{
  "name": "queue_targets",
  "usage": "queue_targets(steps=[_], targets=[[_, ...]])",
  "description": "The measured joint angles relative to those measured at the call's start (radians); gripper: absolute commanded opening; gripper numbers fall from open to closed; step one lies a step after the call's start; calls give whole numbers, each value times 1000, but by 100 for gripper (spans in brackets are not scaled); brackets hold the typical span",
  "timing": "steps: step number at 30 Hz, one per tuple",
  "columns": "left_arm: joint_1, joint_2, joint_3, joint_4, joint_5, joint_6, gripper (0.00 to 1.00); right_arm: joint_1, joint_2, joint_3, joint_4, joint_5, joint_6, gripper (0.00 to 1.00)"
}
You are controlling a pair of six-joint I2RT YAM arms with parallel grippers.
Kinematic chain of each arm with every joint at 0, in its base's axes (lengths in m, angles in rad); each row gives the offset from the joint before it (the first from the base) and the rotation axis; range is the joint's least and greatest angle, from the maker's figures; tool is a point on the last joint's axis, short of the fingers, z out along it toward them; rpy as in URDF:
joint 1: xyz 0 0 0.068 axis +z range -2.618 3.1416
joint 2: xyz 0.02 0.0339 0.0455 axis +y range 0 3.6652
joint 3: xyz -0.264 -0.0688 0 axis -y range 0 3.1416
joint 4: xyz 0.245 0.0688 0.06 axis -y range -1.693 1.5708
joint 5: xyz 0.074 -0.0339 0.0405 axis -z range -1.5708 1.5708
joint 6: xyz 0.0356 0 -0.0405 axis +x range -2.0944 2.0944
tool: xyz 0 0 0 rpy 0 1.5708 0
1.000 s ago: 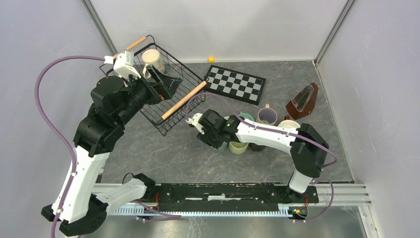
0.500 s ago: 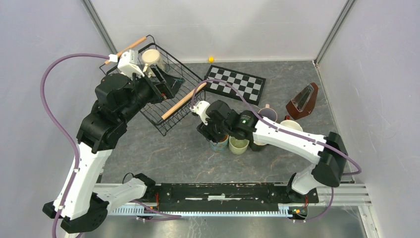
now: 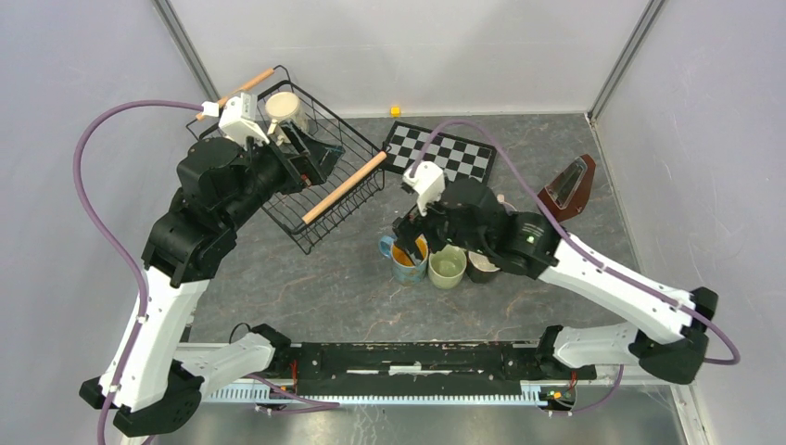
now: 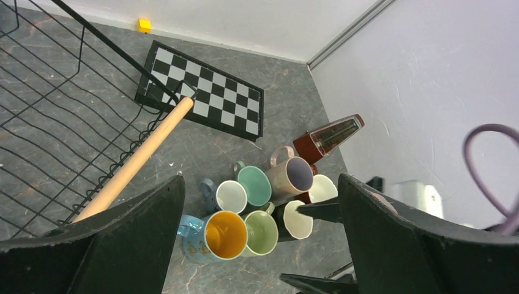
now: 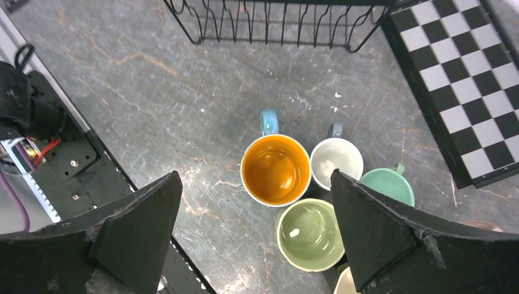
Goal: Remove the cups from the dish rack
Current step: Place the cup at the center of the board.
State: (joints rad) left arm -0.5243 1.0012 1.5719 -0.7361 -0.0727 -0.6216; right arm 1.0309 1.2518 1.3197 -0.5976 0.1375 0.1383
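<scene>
The dish rack [image 3: 320, 176], a large rectangular black wire basket with two light wooden rod handles, is found at the far left of the grey stone-patterned table [image 3: 324, 287]. Seven ceramic handled cups [image 3: 447, 269] of mixed colours are recorded upright in a tight cluster on the table, right of the rack and just near of a flat black-and-white checkered board [image 3: 445, 156].

The left gripper [image 4: 260, 180] is held over the rack, its fingers spread wide with nothing between them. The right gripper [image 5: 255, 176] is held above the cluster, over its left edge, fingers likewise spread wide and nothing gripped.

A brown wedge-shaped metronome [image 3: 567, 187] is noted right of the cluster.

One cream cup [image 3: 284, 108] is seen in the far end of the rack. At the cluster's near left, a blue cup [image 5: 275, 169] with a yellow inside is set touching a light green cup [image 5: 309, 234].

A small yellow block [image 3: 396, 111] lies by the far wall.
</scene>
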Motion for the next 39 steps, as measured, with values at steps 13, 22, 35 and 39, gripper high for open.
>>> queue_targets(steps=[13, 22, 35, 39], targets=[[0, 31, -29, -58, -78, 0, 100, -2, -253, -70, 52, 75, 26, 98], [34, 294, 46, -163, -326, 0, 100, -2, -345, -90, 64, 93, 35, 98], [323, 565, 77, -77, -294, 3, 100, -2, -383, -90, 65, 81, 44, 98], [369, 651, 107, -31, -273, 42, 100, -2, -385, -90, 64, 72, 46, 98]])
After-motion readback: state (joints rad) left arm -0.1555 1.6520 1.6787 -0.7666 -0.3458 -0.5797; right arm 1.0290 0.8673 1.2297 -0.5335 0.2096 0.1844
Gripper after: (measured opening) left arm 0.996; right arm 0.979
